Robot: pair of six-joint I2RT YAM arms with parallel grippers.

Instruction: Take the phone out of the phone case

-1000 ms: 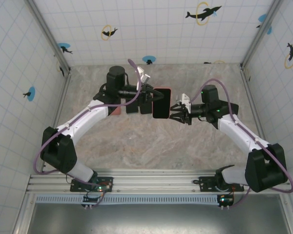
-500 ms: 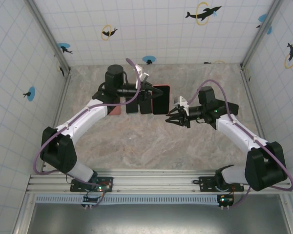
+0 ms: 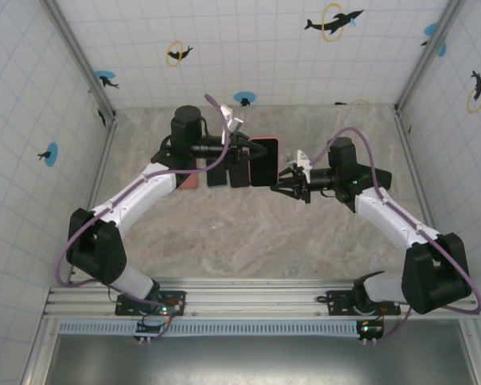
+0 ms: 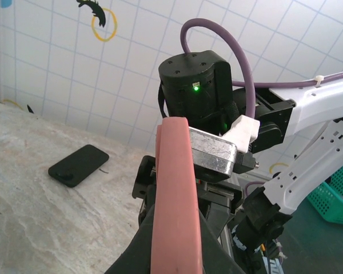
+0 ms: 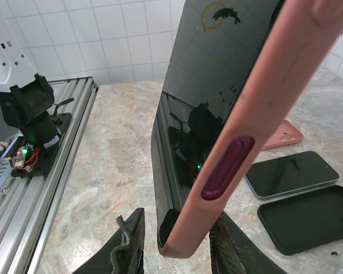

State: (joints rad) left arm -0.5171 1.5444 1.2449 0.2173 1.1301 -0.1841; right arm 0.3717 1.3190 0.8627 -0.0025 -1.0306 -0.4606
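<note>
Phone [image 3: 264,167]: seated in its case, lifted above the far middle of the table, dark screen showing.
Phone case [image 5: 262,97]: pink, wrapped round the phone's back and edges, with a maroon side button.
Left gripper [image 3: 244,154]: clamped on the case's left end, bearing it clear of the table.
Right gripper [image 5: 177,228]: 2 fingers set narrow, straddling 1 corner. A sliver of gap shows on the screen side, so we judge there is no firm pinch yet.
Step in hand: we judge it is getting purchase on that corner.
Next move: calls for catching the case lip alone and peeling it off the glass while the left grip resists.
Table [image 3: 224,241]: marbled. A spare pink case [image 5: 286,135] lies on it, well apart from the phone.
</note>
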